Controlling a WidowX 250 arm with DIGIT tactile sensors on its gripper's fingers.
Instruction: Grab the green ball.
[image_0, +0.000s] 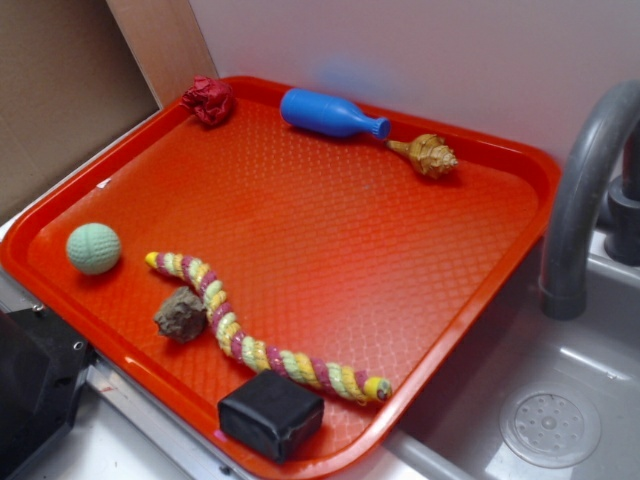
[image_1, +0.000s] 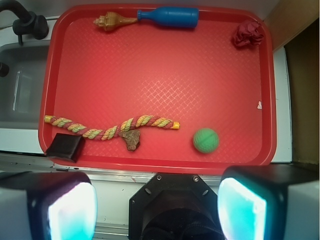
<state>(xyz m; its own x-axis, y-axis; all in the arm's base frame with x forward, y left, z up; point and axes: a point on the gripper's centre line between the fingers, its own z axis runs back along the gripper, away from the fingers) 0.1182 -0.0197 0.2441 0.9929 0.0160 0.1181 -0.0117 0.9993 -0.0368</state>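
With the gripper (image_1: 157, 200) high above the near rim, jaws spread and empty, the green ball (image_1: 206, 140) sits loose on the red tray (image_1: 150, 75) beyond, right of the rock (image_1: 131, 140), and could roll from an off-centre pinch.

ribbed, matt green ball (image_0: 93, 248) on a glossy, diamond-textured red plastic tray (image_0: 330, 230); braided cloth rope (image_0: 262, 335); rough rock (image_0: 181, 314).

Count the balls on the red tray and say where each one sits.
1. The small pale green ribbed ball rests alone near one corner of the red plastic tray, beside the striped rope's end. Nothing appears hidden.
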